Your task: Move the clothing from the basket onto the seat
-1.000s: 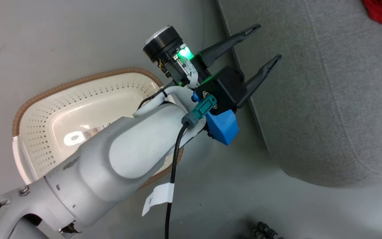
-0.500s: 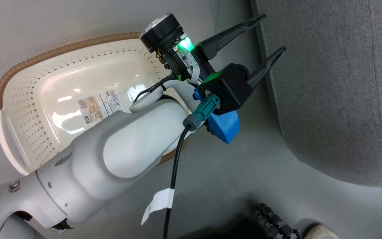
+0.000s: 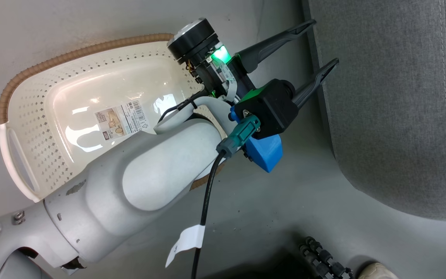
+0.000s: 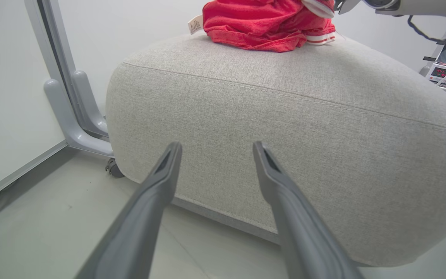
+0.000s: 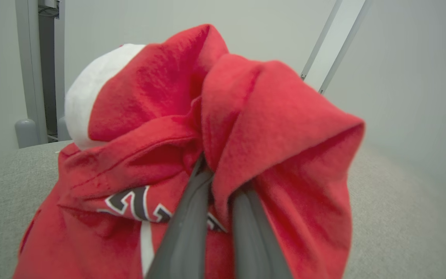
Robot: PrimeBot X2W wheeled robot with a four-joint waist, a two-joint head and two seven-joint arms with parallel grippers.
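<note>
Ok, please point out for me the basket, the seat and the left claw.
basket (image 3: pixel 33 112), head view, perforated side wall.
seat (image 4: pixel 285 128), left wrist view, grey front face.
left claw (image 3: pixel 323 42), head view, midway between its fingertips.

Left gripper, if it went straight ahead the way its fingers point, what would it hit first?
Most likely the grey side of the seat: the open left gripper points squarely at it with nothing between, though depth is unclear.

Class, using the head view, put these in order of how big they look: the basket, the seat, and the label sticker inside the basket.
1. Basket and seat: too close to rank. The left arm hides part of the basket, and the picture's edge cuts off the seat.
2. Label sticker: clearly smallest.
</note>
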